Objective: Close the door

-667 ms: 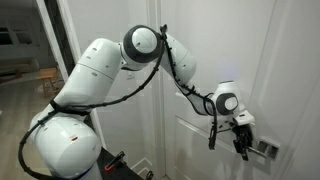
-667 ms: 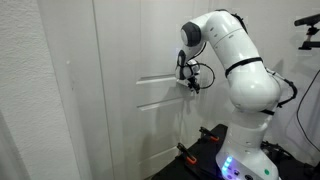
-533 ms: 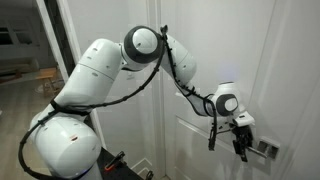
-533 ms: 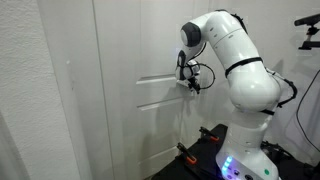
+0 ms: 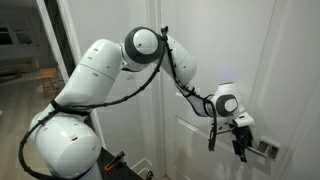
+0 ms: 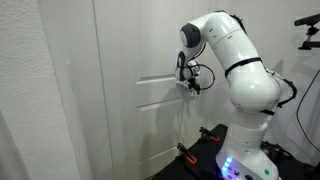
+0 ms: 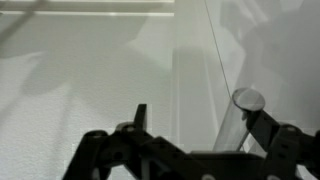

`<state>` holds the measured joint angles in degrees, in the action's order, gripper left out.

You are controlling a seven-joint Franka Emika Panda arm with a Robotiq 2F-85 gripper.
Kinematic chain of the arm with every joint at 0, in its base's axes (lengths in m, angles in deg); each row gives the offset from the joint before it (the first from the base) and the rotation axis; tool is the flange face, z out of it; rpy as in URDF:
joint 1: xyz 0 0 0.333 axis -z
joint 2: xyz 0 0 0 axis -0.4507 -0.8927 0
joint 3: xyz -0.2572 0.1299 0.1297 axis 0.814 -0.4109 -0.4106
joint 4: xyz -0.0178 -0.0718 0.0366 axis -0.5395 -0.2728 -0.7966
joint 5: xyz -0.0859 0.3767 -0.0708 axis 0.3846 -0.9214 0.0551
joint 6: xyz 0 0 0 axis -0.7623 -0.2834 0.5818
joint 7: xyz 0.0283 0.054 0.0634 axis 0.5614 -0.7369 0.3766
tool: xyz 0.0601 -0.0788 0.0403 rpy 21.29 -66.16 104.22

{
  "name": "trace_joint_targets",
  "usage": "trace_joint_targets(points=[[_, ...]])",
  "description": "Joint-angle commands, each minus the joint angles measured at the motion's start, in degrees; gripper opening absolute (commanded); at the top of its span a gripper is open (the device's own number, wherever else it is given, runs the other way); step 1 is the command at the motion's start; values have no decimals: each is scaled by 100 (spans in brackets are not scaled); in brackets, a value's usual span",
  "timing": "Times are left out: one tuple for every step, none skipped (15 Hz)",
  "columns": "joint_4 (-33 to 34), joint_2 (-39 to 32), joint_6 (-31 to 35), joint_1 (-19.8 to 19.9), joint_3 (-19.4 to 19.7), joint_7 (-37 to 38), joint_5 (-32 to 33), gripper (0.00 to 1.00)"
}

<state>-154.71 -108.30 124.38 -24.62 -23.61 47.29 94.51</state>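
Observation:
The door (image 5: 290,70) is tall and white with recessed panels; it also fills the middle of an exterior view (image 6: 130,60) and the whole background of the wrist view (image 7: 90,70). Its silver lever handle (image 5: 266,150) sits low on the right. My gripper (image 5: 240,148) hangs at that handle, pressed close to the door face (image 6: 192,86). In the wrist view the gripper (image 7: 200,120) is open. The lever (image 7: 238,125) stands between the two black fingers, close to the right finger (image 7: 268,128), and neither finger clamps it.
A dark opening into another room (image 5: 25,50) lies left of the arm. The robot's white base (image 5: 60,140) stands in front of the door, with its lit pedestal (image 6: 245,160) on a black stand. A textured wall (image 6: 25,100) borders the door.

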Motion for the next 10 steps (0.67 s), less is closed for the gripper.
trace_joint_targets(points=[[-874, 990, 648, -489, 210, 260, 205, 100], [-873, 1002, 594, -474, 168, 294, 140, 100], [-875, 999, 588, -528, 196, 377, 118, 100], [-1018, 1123, 700, -673, 275, 550, 136, 100], [-1159, 1297, 802, -853, 376, 729, 153, 100], [-1315, 1493, 910, -1054, 499, 923, 202, 100], [-1475, 1728, 965, -1269, 621, 1140, 275, 100], [-1560, 1929, 960, -1501, 748, 1391, 364, 100], [-1693, 2164, 958, -1761, 891, 1702, 510, 100], [-1724, 2351, 1051, -1997, 1025, 1993, 701, 100]])
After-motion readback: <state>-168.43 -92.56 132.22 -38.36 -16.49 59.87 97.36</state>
